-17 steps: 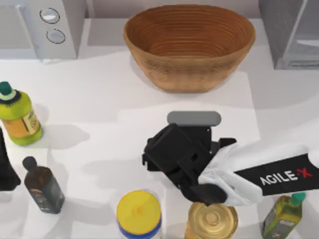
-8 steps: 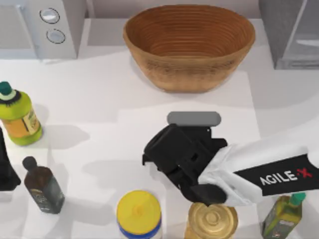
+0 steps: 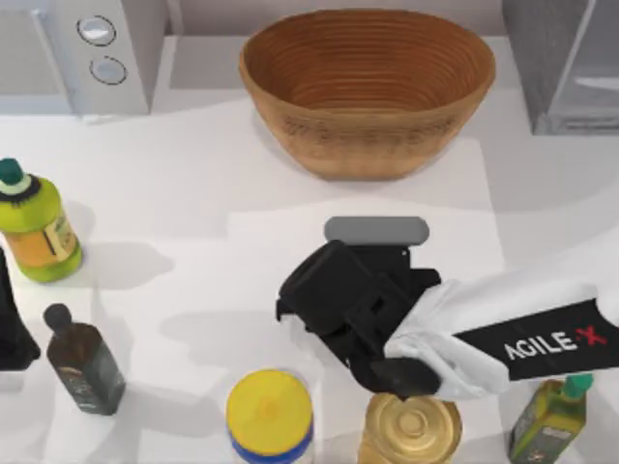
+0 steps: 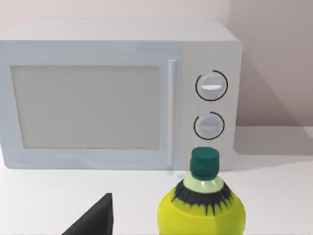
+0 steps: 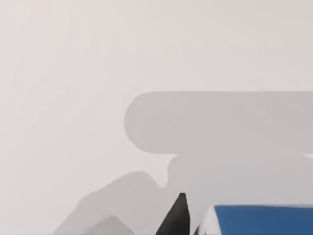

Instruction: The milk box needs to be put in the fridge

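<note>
Almost no shift since earlier frames: right gripper (image 3: 382, 256) stays low over tabletop (image 3: 193, 193) centre. Milk box (image 5: 261, 219) blue top beside fingertip; jaws state cannot tell. Step: grasp. Next: lift, carry to fridge (image 3: 561, 63), rear right. Left arm parked at left edge.

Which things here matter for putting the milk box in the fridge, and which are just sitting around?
Job: milk box, by the right gripper at mid-table; fridge, far right corner.

Lying about: wicker bowl, microwave, yellow-green bottle, dark bottle, yellow-lidded jar, gold-lidded jar, green bottle.
</note>
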Tool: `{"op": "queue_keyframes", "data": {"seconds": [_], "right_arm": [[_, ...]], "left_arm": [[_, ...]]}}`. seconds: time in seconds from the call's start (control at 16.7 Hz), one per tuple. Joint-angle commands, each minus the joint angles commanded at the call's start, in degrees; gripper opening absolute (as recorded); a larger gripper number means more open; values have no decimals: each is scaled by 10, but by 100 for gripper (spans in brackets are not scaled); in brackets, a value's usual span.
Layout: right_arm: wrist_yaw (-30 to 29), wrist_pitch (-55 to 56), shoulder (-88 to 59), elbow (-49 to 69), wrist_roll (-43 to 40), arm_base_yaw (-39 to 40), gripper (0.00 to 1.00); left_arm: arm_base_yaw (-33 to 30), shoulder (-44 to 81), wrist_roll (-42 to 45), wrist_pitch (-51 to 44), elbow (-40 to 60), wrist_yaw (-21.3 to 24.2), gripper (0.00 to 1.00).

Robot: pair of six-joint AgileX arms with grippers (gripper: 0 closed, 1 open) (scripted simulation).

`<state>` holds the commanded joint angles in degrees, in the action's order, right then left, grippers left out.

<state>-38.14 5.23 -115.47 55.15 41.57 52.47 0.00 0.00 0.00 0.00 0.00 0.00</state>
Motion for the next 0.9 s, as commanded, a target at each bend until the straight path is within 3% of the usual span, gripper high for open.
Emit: {"op": "queue_keyframes", "data": {"seconds": [0.36, 0.9], "right_arm": [[17, -36, -2, 16, -19, 8, 0], [33, -254, 98, 150, 0, 1, 0]], "left_arm": [[0, 0, 0, 0, 0, 0, 100], [0, 0, 0, 0, 0, 0, 100]]}}
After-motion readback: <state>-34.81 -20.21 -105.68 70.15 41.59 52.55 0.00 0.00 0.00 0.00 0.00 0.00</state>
